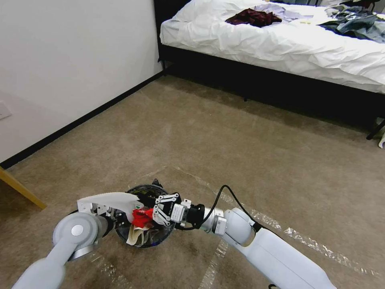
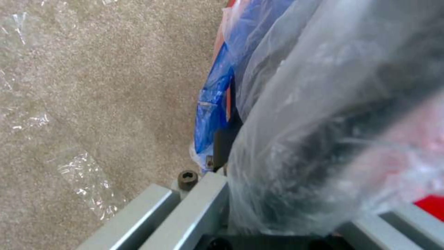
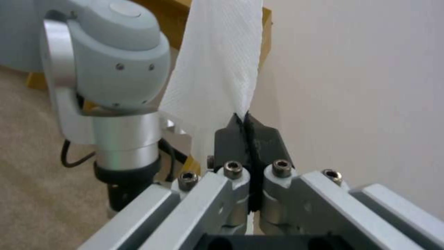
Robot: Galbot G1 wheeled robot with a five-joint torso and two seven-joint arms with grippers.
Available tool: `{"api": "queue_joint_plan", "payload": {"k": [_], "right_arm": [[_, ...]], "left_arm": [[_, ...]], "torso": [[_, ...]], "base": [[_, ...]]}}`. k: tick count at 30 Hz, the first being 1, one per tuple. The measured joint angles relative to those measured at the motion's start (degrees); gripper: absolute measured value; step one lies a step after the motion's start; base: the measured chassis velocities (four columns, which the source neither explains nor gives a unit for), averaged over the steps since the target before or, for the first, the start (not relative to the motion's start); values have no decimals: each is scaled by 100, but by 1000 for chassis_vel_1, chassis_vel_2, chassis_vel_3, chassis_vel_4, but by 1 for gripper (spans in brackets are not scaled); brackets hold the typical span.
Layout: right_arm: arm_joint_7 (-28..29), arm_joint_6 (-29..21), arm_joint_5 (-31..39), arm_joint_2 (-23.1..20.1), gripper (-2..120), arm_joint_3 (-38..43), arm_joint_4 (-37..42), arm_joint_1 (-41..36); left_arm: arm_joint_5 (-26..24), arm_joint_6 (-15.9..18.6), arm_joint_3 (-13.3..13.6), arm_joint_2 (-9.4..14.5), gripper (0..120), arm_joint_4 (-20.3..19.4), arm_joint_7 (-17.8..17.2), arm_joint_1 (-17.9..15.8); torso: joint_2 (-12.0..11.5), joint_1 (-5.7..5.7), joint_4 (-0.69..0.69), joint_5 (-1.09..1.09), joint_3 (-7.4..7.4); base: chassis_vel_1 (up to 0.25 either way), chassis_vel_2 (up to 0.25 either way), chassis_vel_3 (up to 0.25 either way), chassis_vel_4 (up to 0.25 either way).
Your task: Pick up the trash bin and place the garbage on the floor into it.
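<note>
The trash bin [image 1: 149,242] hangs low over the floor [image 1: 240,160], a round bin lined with a clear bag [image 2: 324,104] that has a blue edge [image 2: 213,100]. My left gripper [image 1: 115,215] is shut on its rim, with one dark finger [image 2: 223,142] outside the bag. Inside the bin lie a red wrapper [image 1: 141,218] and a pale crumpled piece [image 1: 133,237]. Over the bin's opening my right gripper [image 1: 155,211] is shut on a white slipper [image 1: 109,200]. The slipper's textured fabric [image 3: 217,69] is pinched between the black pads [image 3: 261,139] and reaches across above the left wrist.
A bed [image 1: 280,48] with white sheets and a black frame stands ahead on the right. A white wall with a black skirting runs along the left. A wooden furniture edge [image 1: 20,186] juts in at the left. Whitish tape lines [image 1: 313,245] cross the carpet.
</note>
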Motion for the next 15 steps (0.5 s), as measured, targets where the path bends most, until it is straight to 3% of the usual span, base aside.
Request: {"api": "queue_joint_plan", "payload": {"k": [15], "right_arm": [[-179, 307, -188, 171, 0, 78, -530, -180]], "left_arm": [[-15, 0, -42, -2, 0, 6, 0, 39]], "torso": [[0, 0, 1, 0, 0]], "base": [[0, 0, 0, 0]]}}
